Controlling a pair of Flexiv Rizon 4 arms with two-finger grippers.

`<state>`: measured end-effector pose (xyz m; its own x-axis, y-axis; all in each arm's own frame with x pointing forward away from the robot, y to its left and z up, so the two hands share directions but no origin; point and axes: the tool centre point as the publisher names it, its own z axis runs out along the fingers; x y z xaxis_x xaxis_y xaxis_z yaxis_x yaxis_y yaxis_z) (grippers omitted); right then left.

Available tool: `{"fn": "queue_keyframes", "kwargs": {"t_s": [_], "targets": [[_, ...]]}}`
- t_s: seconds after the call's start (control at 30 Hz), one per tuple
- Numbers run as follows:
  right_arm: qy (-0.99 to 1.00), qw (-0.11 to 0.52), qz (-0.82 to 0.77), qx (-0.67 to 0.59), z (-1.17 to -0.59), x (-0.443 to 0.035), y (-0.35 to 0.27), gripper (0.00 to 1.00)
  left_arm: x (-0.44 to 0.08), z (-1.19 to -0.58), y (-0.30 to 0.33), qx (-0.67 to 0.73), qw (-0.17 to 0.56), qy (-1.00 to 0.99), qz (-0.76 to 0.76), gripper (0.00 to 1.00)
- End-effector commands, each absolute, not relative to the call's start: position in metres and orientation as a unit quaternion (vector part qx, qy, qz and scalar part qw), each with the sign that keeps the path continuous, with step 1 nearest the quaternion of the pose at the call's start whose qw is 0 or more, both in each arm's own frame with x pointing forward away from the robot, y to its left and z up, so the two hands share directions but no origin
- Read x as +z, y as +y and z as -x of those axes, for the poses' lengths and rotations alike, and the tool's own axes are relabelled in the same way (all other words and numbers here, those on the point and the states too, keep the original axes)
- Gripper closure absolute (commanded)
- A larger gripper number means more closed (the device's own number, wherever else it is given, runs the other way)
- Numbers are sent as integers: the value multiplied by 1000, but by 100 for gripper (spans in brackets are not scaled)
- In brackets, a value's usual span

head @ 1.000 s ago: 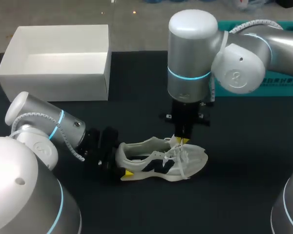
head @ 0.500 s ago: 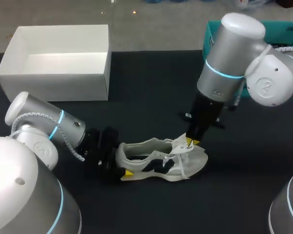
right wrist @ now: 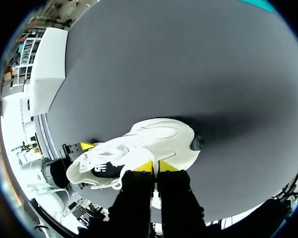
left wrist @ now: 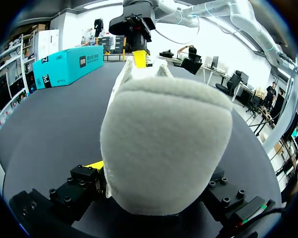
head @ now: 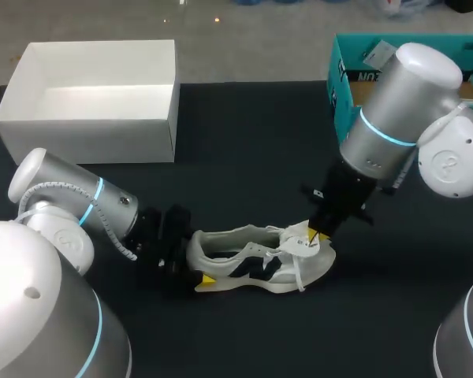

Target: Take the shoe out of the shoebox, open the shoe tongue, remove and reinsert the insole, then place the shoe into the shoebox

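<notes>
A white sneaker (head: 256,264) with dark side marks lies on its sole on the black table, toe to the right. My left gripper (head: 195,258) holds its heel from both sides; in the left wrist view the padded heel (left wrist: 164,144) fills the space between the fingers, and one yellow tip (left wrist: 94,165) shows beside it. My right gripper (head: 317,235) comes down at a slant over the laces and is shut on the tongue (head: 299,233), which stands lifted toward the toe. In the right wrist view its tips (right wrist: 155,166) pinch together on the sneaker (right wrist: 139,148). The white shoebox (head: 87,140) stands open at the back left.
A teal box (head: 347,87) stands at the back right, behind my right arm. Black table lies bare between the shoebox and the sneaker and in front of the sneaker.
My right arm has swung to the right and tilted, drawing the tongue toward the toe. The left arm and the sneaker's heel have stayed put.
</notes>
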<state>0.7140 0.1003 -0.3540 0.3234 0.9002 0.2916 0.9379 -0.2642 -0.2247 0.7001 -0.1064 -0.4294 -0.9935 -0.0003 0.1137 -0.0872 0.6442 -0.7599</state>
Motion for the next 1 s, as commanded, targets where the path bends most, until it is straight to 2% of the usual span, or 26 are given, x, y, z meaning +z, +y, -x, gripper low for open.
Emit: {"fn": "queue_keyframes", "kwargs": {"t_s": [0.03, 0.13, 0.17, 0.2, 0.23, 0.5, 0.9, 0.97, 1.0], "targets": [[-578, 182, 793, -58, -713, -356, 96, 100, -434, -696, -108, 418, 52, -907, -25, 100], [-578, 181, 793, -56, -713, -356, 96, 53, -434, -696, -108, 418, 52, -907, -25, 100], [-578, 181, 794, -56, -713, -356, 97, 20, -434, -696, -108, 418, 52, -907, -25, 100], [-578, 180, 794, -55, -714, -356, 97, 3, -434, -696, -108, 418, 52, -907, -25, 100], [-578, 180, 794, -55, -714, -355, 96, 0, -434, -696, -108, 418, 52, -907, -25, 100], [-570, 146, 806, -58, -715, -337, 89, 0, -434, -696, -108, 418, 52, -907, -25, 100], [-589, 96, 796, -105, -722, -286, 82, 0, -434, -696, -108, 418, 52, -907, -25, 100], [-611, 80, 779, -117, -723, -278, 86, 0, -434, -696, -108, 418, 52, -907, -25, 100], [-644, 52, 750, -138, -722, -273, 90, 0, -434, -696, -108, 418, 52, -907, -25, 100]]}}
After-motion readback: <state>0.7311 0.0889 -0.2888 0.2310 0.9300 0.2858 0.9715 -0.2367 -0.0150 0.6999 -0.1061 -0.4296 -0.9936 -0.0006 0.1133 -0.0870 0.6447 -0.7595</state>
